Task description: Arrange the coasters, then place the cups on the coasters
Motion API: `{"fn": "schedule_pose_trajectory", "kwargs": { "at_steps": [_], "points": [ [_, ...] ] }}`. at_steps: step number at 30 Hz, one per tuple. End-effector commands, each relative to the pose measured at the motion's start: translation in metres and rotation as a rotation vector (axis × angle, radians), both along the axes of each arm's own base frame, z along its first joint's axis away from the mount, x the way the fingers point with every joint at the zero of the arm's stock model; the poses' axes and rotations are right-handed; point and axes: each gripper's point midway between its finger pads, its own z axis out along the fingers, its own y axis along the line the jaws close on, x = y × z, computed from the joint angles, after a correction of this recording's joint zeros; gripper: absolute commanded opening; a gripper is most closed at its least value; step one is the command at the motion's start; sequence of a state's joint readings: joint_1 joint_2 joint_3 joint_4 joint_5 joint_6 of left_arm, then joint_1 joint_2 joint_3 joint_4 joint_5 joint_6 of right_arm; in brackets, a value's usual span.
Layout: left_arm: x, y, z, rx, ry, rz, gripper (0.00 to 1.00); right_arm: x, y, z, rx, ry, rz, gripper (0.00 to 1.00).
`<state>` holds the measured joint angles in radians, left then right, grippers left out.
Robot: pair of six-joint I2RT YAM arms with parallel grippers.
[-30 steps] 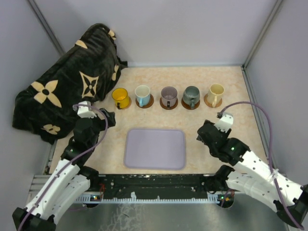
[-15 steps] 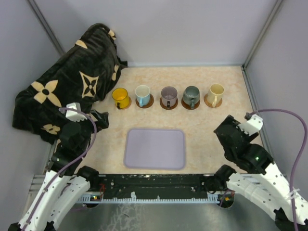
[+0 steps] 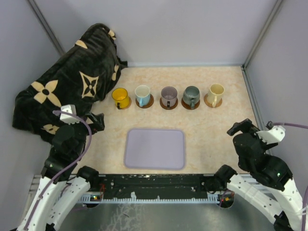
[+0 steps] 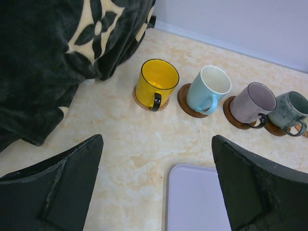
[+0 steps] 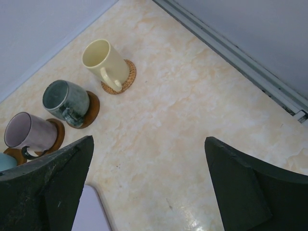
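Several cups stand in a row at the back, each on its own round coaster: yellow cup [image 3: 120, 97], white and light blue cup [image 3: 142, 94], mauve cup [image 3: 169, 95], dark grey-green cup [image 3: 191, 95] and cream cup [image 3: 216, 92]. A dark coaster [image 4: 185, 101] shows under the blue cup, a tan coaster [image 5: 127, 77] under the cream one. My left gripper [image 3: 95, 120] hangs open and empty, well short of the yellow cup [image 4: 156, 84]. At the right, near the front, my right gripper [image 3: 239, 128] is open and empty too, far from the cream cup [image 5: 98, 57].
A lavender rectangular tray [image 3: 155, 148] lies at the front centre, between the two arms. A black blanket with cream flower shapes [image 3: 67, 86] is heaped at the back left, close to the yellow cup. Grey walls enclose the table on three sides.
Both arms have risen and moved aside, the left one leftward, the right one rightward. The right gripper's jaws have spread wider. The cups and coasters have stayed put.
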<state>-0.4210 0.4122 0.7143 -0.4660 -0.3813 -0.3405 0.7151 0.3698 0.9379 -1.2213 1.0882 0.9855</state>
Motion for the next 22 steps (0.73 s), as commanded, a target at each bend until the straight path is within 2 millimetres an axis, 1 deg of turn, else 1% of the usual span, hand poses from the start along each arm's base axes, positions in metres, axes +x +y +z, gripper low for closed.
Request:
{"fn": "schedule_pose_trajectory", "kwargs": {
  "at_steps": [1,5,13,18,22],
  "points": [
    [-0.006,0.01,0.011,0.018,-0.049,0.026,1.0,-0.003,-0.015,0.017,-0.016,-0.063,-0.071,0.99],
    [-0.008,0.014,0.012,0.016,-0.058,0.049,1.0,-0.001,-0.014,0.019,-0.021,-0.07,-0.067,0.99],
    [-0.007,0.017,0.014,-0.001,-0.078,0.069,1.0,0.002,-0.01,0.017,-0.024,-0.06,-0.055,0.99],
    [-0.006,0.022,0.009,-0.004,-0.056,0.105,1.0,0.002,-0.009,0.015,-0.027,-0.053,-0.05,0.99],
    [-0.007,0.021,0.009,-0.007,-0.061,0.095,1.0,0.003,-0.009,0.013,-0.03,-0.05,-0.05,0.99]
  ]
}}
